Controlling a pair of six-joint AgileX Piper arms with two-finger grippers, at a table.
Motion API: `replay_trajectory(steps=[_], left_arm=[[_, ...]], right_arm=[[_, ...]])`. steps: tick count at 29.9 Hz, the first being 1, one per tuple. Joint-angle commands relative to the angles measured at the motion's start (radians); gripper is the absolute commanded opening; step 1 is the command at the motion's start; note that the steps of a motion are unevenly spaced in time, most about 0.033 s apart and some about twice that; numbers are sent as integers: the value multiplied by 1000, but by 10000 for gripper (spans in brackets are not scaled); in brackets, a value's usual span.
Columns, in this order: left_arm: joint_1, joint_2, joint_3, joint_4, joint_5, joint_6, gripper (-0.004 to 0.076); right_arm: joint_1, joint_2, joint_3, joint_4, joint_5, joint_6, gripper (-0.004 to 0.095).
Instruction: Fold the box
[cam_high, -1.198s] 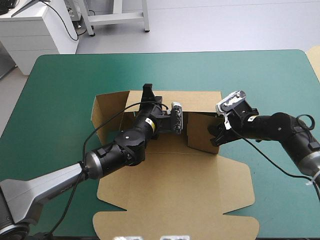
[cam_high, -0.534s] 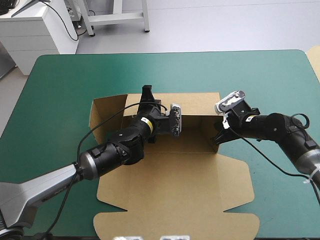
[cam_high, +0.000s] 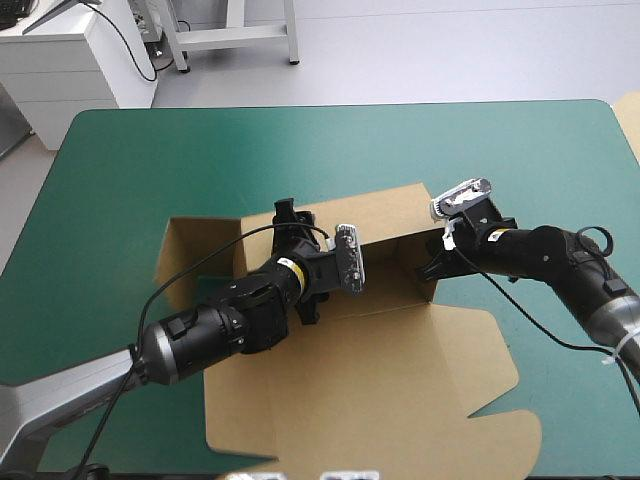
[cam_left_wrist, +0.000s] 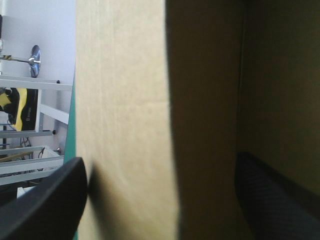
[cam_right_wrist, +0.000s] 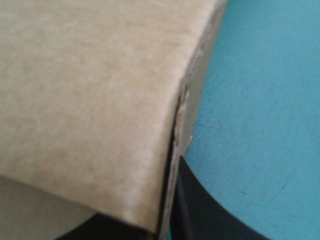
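The brown box (cam_high: 400, 380) lies mid-table with its far walls raised and its wide lid flat toward the near edge. My left gripper (cam_high: 303, 258) reaches into the raised part from the left. In the left wrist view my left gripper (cam_left_wrist: 160, 210) is open, its fingers (cam_left_wrist: 45, 200) standing on either side of an upright wall of the box (cam_left_wrist: 125, 100). My right gripper (cam_high: 436, 262) is at the right end wall. The right wrist view shows my right gripper (cam_right_wrist: 167, 225) shut on that wall's edge, the board of the box (cam_right_wrist: 90, 100) pinched between the fingers.
The teal-green cover (cam_high: 150, 160) shows bare beyond the box on the far side and at both sides, and again beside the held wall (cam_right_wrist: 260, 100). A loose side flap (cam_high: 195, 245) of the box stands out toward the left.
The left gripper has opened and drawn back toward the near left. The right gripper has shut on the right wall. The box has turned, its left flap swinging out and its lid shifting right.
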Motion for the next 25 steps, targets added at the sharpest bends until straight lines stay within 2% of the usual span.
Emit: replay_trajectory(steps=[1,6,11,13,14,16,18,20,25], left_arm=[[-76,-78,-42,2,57,-7,608],[-216,-104,-49,1,200,6,608],[-316,-106,-69,3,250,13,592],[-329,-106,-92,1,250,31,504],[-329,-106,-103,-2,250,49,424],[-324,-104,-125,3,250,64,227],[-317,-104,-156,1,250,66,-13],[-315,-104,-188,1,265,88,22],[-284,-104,-293,-21,318,101,18]], right_arm=[[8,-30,-30,50,-28,-8,-19],[8,-30,-30,46,-69,13,-19],[8,-28,-30,45,-86,13,-19],[8,-28,-30,44,-86,13,-19],[8,-28,-30,43,-86,13,-19],[8,-28,-30,38,-86,11,-19],[8,-28,-30,38,-86,9,-19],[8,-28,-30,36,-86,9,-19],[8,-28,-30,36,-86,9,-19]])
